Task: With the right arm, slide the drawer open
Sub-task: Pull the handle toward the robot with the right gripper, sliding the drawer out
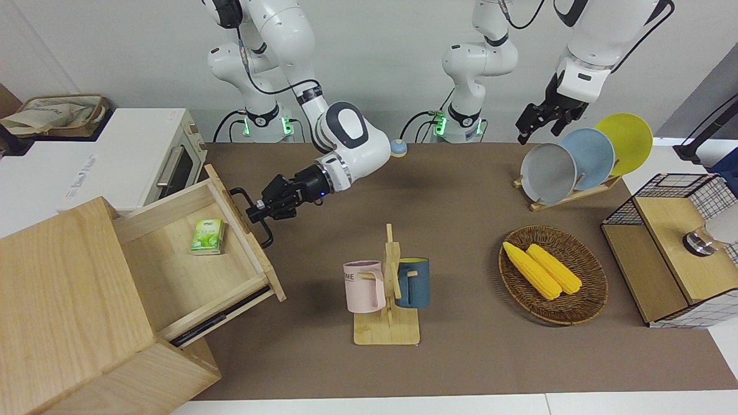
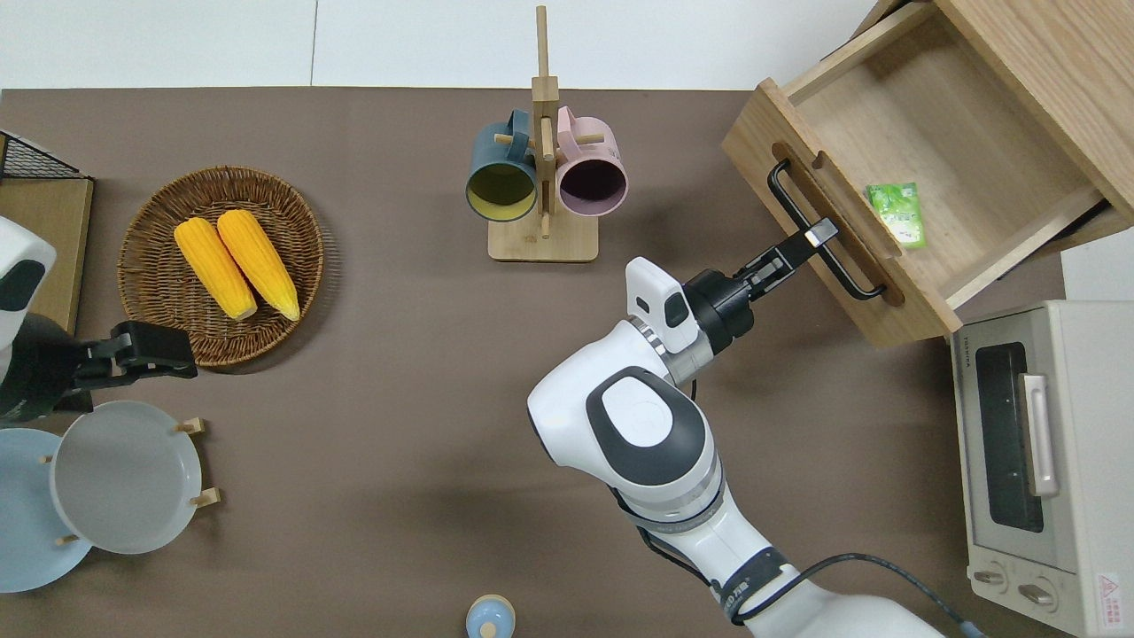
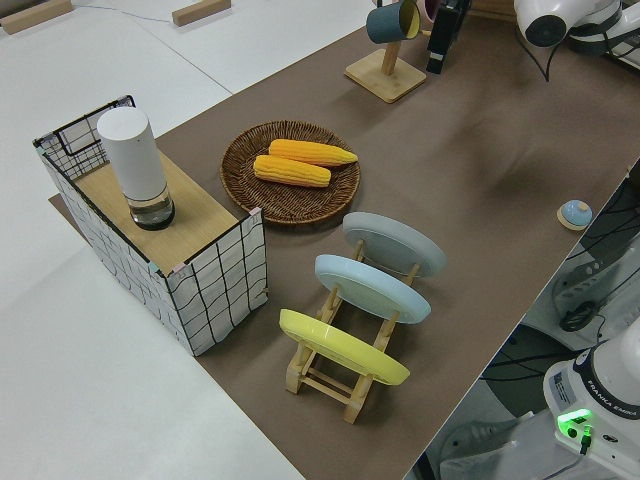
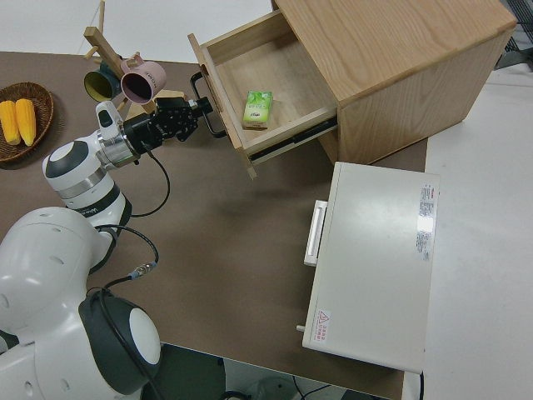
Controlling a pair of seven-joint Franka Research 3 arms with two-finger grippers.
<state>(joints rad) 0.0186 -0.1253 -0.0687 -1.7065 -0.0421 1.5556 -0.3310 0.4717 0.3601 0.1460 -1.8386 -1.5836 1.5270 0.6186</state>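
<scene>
Now my right gripper (image 2: 819, 235) pinches the black bar handle (image 2: 824, 232) of the drawer (image 2: 921, 133), which stands pulled out of the pale cabinet (image 1: 63, 288) at the right arm's end of the brown table mat (image 1: 461, 190). A green packet (image 2: 897, 213) lies inside. My left arm is parked; its fingers are wide open.

I see brown table (image 1: 461, 207) carrying mug stand (image 1: 387, 323), wicker basket (image 1: 582, 305), plate rack (image 1: 568, 197), small blue bell (image 1: 398, 147). Mesh box (image 1: 663, 271) at left arm's end; cabinet (image 1: 63, 311), toaster oven (image 1: 138, 155) at right arm's end.
</scene>
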